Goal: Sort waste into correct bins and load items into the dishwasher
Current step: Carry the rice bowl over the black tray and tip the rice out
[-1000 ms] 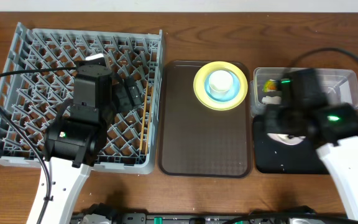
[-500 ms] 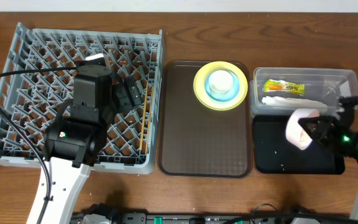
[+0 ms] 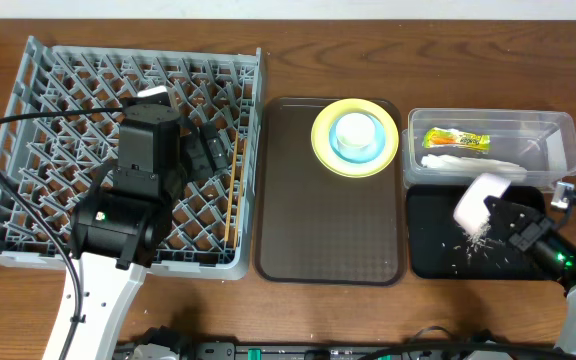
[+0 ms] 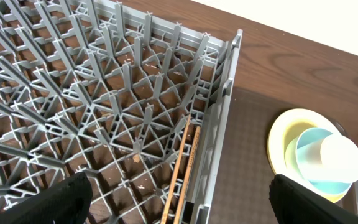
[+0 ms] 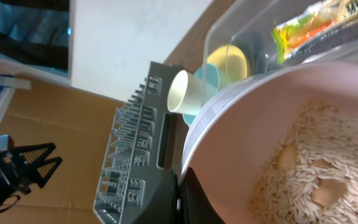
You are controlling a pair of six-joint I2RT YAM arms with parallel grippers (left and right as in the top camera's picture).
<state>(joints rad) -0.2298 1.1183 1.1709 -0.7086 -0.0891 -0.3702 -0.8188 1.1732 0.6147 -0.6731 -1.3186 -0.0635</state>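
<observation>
- Over the black tray (image 3: 438, 262), the right gripper (image 3: 506, 215) pinches the rim of the tilted white bowl (image 3: 476, 203); rice grains (image 3: 465, 238) lie beneath.
- Well left of that tray, the left gripper (image 3: 211, 150) hangs, fingers spread, over the dish rack (image 3: 58, 120) holding the chopsticks (image 3: 233, 190).

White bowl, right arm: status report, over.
Right gripper shut on white bowl, tipped over black tray, rice grains scattered on it. Left gripper open above dish rack. Nothing blocking.
</observation>
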